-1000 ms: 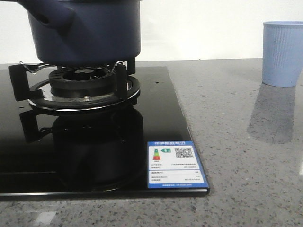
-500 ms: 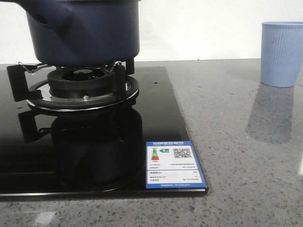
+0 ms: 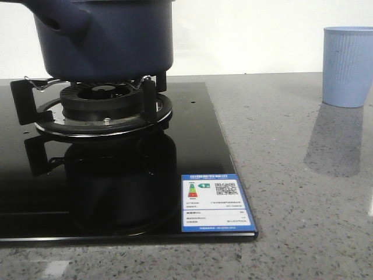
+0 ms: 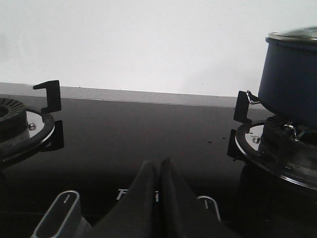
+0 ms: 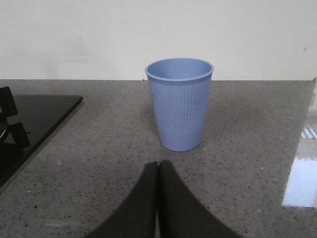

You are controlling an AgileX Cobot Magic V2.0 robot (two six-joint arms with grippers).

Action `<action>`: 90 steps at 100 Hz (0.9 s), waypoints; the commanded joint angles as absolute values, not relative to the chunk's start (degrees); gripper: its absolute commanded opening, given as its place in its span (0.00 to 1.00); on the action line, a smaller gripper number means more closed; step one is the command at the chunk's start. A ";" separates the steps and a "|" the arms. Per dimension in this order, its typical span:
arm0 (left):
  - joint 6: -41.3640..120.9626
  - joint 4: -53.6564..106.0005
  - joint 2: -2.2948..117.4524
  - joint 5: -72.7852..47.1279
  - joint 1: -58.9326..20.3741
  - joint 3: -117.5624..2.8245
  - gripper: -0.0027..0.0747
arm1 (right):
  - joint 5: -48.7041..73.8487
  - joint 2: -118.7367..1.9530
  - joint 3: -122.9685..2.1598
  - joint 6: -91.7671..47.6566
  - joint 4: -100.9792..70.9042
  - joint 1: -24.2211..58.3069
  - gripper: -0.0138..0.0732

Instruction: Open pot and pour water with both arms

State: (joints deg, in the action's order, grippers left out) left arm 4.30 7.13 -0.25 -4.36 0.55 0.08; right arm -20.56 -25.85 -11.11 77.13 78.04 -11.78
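- Presently, the pot (image 3: 111, 38): dark navy, straight matte sides, stubby hollow side handle (image 3: 55, 23) pointing toward the front-left; it stands upright on the burner (image 3: 102, 105) of the glass hob (image 3: 116, 192). In the left wrist view its rim carries a lid (image 4: 297, 35), of which only the edge is seen.
- Burner: black ring with pan-support prongs, the pot's base resting on them; the pot's reflection shows in the glass below.
- Second burner (image 4: 20, 126): seen only in the left wrist view, well apart from the pot's burner, nothing on it.
- Label (image 3: 217, 203): blue and white energy sticker with a QR code, on the hob's near right corner.
- Cup (image 3: 348, 66): light blue, ribbed, upright on the grey speckled bench (image 3: 291, 175), well apart from the hob, to its right.
- Left gripper (image 4: 158, 171): jaws clenched together on nothing, held low over the glass between the two burners, clear of the pot.
- Right gripper (image 5: 158, 171): jaws pressed together, empty, low over the bench just in front of the cup, not touching it.
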 commanded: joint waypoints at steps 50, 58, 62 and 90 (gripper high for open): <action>3.66 7.40 -1.74 0.00 0.47 1.96 0.01 | -21.52 -26.01 -12.57 77.03 77.04 -11.76 0.08; 3.66 7.40 -1.74 0.00 0.47 1.96 0.01 | -21.52 -26.01 -12.57 77.03 77.04 -11.76 0.08; 3.66 7.40 -1.74 0.00 0.47 1.96 0.01 | -21.52 -26.01 -12.57 77.03 77.04 -11.76 0.08; 3.66 7.40 -1.74 0.00 0.47 1.96 0.01 | -21.52 -24.79 -12.57 77.03 77.04 -11.76 0.08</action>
State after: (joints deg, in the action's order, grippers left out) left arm 4.30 7.13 -0.25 -4.44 0.55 0.08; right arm -20.56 -25.30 -11.11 77.22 78.04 -11.78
